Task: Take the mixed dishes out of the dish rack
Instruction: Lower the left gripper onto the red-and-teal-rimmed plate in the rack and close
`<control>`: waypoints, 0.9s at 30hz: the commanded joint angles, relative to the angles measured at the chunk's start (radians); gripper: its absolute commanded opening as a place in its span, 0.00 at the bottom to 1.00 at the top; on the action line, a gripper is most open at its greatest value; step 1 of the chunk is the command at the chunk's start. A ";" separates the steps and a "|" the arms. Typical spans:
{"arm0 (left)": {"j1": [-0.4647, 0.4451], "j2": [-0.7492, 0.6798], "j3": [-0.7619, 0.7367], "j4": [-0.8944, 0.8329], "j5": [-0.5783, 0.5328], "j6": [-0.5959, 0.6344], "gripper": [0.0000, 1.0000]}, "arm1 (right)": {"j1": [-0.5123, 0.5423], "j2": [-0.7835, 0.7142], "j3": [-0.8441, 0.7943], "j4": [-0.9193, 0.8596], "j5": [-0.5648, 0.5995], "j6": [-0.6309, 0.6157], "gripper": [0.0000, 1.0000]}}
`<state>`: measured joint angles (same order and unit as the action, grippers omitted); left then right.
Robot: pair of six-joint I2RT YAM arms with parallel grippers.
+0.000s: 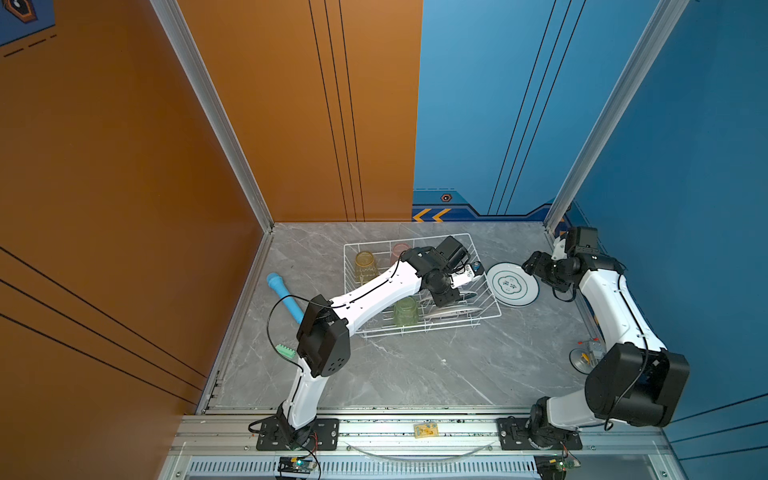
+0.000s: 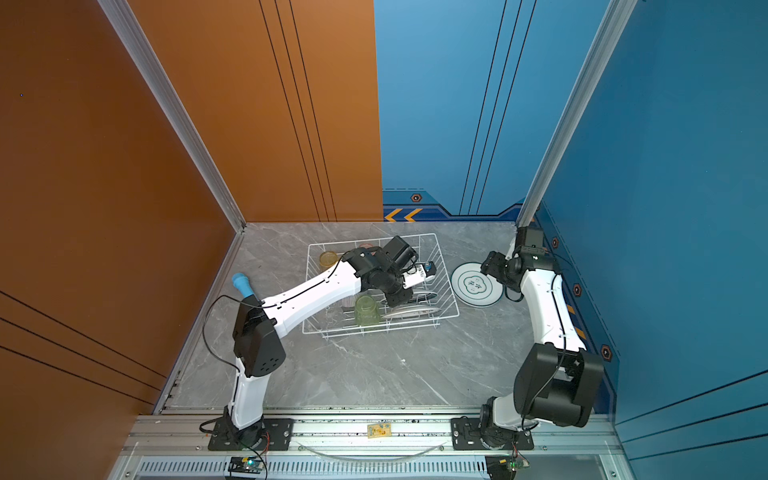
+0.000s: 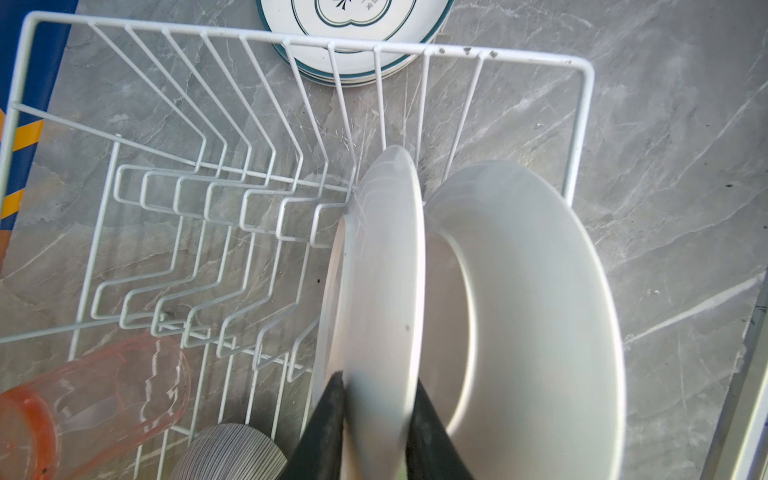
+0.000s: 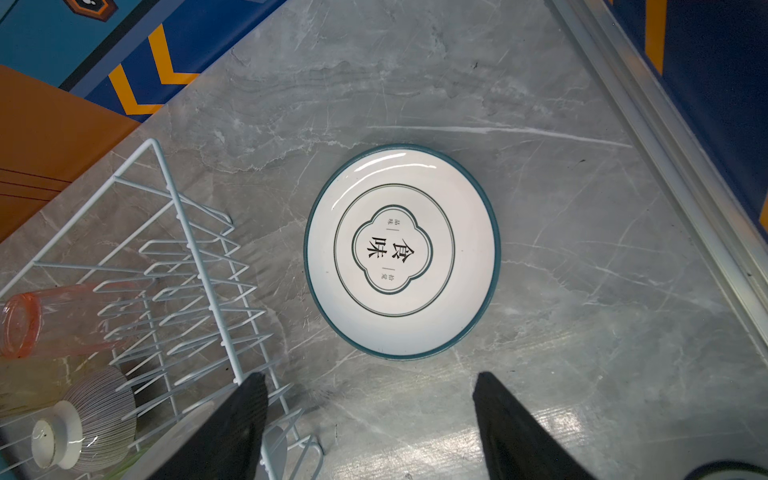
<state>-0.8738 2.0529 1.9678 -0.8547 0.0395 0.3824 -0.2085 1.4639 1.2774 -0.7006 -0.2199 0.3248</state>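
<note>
Left gripper (image 3: 378, 380) pinches upright plate (image 3: 382, 249) in dish rack (image 3: 266, 35); lift straight up, clearing wires and neighbour plate (image 3: 532, 291). Right gripper (image 4: 369, 376) spread wide, empty, beside rack.

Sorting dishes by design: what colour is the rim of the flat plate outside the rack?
Dark teal; the plate shows it best in the right wrist view.

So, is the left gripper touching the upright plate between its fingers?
Touching: the left wrist view shows left gripper fingers flush on both faces of the upright plate.
</note>
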 commanded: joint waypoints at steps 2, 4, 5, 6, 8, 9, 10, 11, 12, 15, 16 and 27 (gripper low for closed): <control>-0.008 0.022 0.047 -0.011 -0.070 0.025 0.23 | 0.005 -0.029 -0.015 -0.023 -0.022 -0.022 0.77; -0.010 0.028 0.055 -0.010 -0.094 0.030 0.22 | 0.005 -0.032 -0.018 -0.019 -0.025 -0.023 0.77; -0.011 0.031 0.060 -0.009 -0.111 0.032 0.21 | 0.005 -0.032 -0.021 -0.017 -0.025 -0.023 0.77; -0.013 0.034 0.064 -0.010 -0.127 0.035 0.21 | 0.005 -0.034 -0.022 -0.016 -0.024 -0.023 0.77; -0.019 0.044 0.077 -0.010 -0.162 0.042 0.19 | 0.005 -0.034 -0.024 -0.016 -0.024 -0.024 0.77; -0.020 0.048 0.081 -0.010 -0.176 0.047 0.18 | 0.006 -0.034 -0.026 -0.014 -0.024 -0.024 0.77; -0.024 0.053 0.087 -0.010 -0.188 0.050 0.18 | 0.005 -0.034 -0.026 -0.013 -0.025 -0.024 0.77; -0.025 0.057 0.091 -0.009 -0.199 0.054 0.18 | 0.005 -0.036 -0.028 -0.013 -0.024 -0.025 0.77; -0.026 0.062 0.095 -0.010 -0.208 0.055 0.18 | 0.005 -0.035 -0.029 -0.013 -0.024 -0.026 0.77; -0.033 0.074 0.105 -0.010 -0.243 0.060 0.18 | 0.005 -0.036 -0.032 -0.013 -0.025 -0.027 0.77; -0.036 0.077 0.107 -0.009 -0.259 0.061 0.17 | 0.005 -0.037 -0.032 -0.013 -0.024 -0.028 0.77; -0.055 0.095 0.118 -0.005 -0.349 0.067 0.10 | 0.003 -0.044 -0.042 -0.007 -0.029 -0.030 0.77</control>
<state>-0.9169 2.1265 2.0449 -0.8558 -0.2867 0.4564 -0.2085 1.4487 1.2476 -0.6983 -0.2363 0.3107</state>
